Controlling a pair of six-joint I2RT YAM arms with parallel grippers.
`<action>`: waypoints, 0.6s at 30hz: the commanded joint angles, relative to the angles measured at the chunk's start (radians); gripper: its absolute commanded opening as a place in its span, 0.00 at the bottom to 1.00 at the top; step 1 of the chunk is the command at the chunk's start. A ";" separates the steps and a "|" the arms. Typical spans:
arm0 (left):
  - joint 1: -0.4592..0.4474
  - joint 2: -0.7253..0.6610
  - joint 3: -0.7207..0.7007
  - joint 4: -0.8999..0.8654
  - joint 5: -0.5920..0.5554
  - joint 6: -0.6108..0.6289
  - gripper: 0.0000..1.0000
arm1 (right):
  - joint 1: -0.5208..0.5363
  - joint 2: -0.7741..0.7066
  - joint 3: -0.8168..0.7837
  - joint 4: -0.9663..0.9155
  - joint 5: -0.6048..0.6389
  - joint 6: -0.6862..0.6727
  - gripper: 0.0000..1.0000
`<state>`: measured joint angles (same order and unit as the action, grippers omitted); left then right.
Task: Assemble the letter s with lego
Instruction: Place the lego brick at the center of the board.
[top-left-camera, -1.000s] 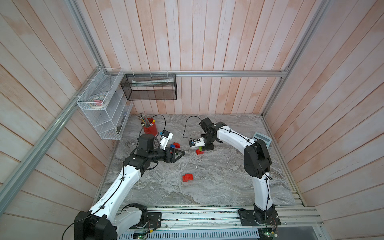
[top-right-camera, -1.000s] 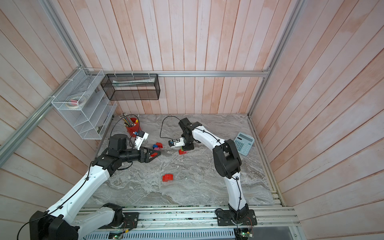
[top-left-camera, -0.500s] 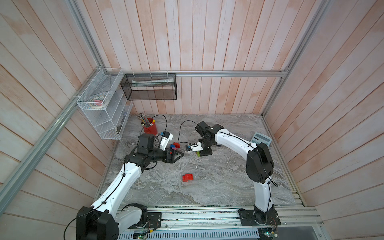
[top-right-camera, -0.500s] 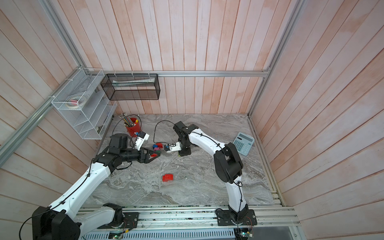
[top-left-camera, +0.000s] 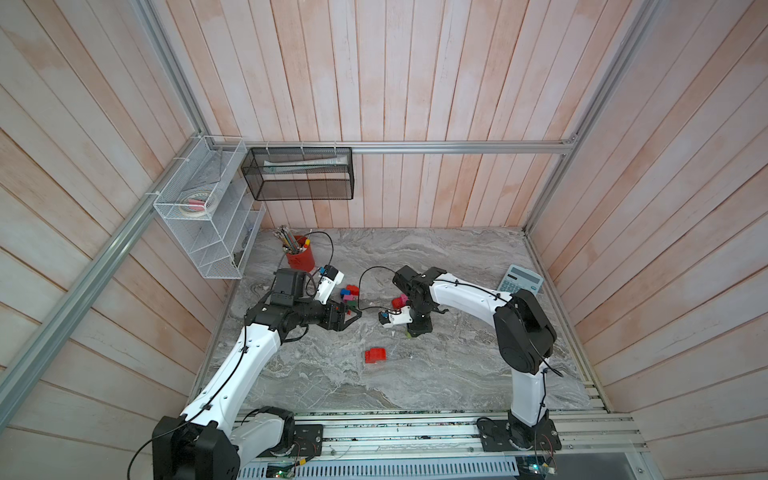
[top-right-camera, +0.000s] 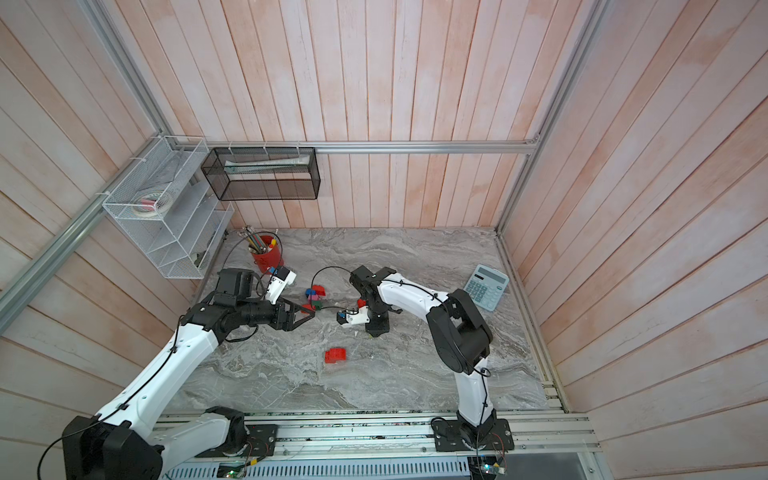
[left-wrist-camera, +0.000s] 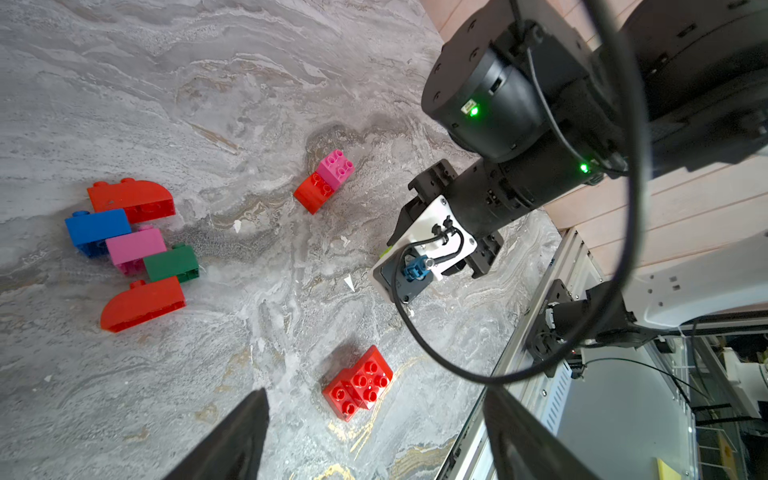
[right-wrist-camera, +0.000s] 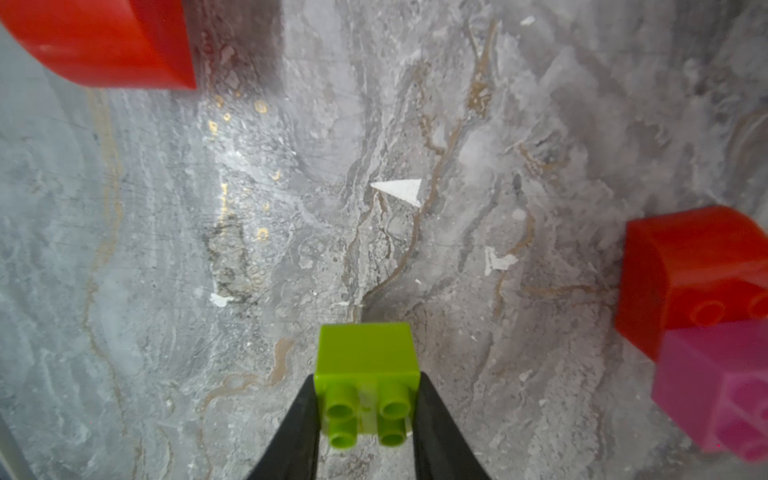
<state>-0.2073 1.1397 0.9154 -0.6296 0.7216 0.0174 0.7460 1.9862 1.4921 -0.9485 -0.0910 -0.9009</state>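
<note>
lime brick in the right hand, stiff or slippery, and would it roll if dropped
Probably stiff: the lime brick shows crisp square edges while the right hand is shut on it. Its smooth glossy sides may slip, since only the fingertips pinch it. Flat faces suggest it would settle, not roll.

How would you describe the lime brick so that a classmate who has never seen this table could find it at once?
Find the grey marble table, then the right arm, nearer the calculator, and follow it to its hand. Between the black fingers sits a small four-stud brick. It alone is lime and gripped; the red brick and pink brick nearby lie ungripped.
</note>
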 joint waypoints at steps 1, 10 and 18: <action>0.008 -0.006 0.022 -0.034 -0.022 0.042 0.84 | 0.010 0.036 0.010 0.007 0.020 0.032 0.31; 0.009 -0.002 0.017 -0.050 -0.026 0.059 0.84 | 0.019 0.074 0.032 0.023 0.001 0.031 0.38; 0.009 0.000 0.017 -0.059 0.000 0.100 0.84 | 0.001 0.012 0.024 0.044 -0.046 0.050 0.54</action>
<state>-0.2031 1.1397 0.9154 -0.6708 0.7021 0.0761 0.7567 2.0426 1.5024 -0.9058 -0.0937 -0.8700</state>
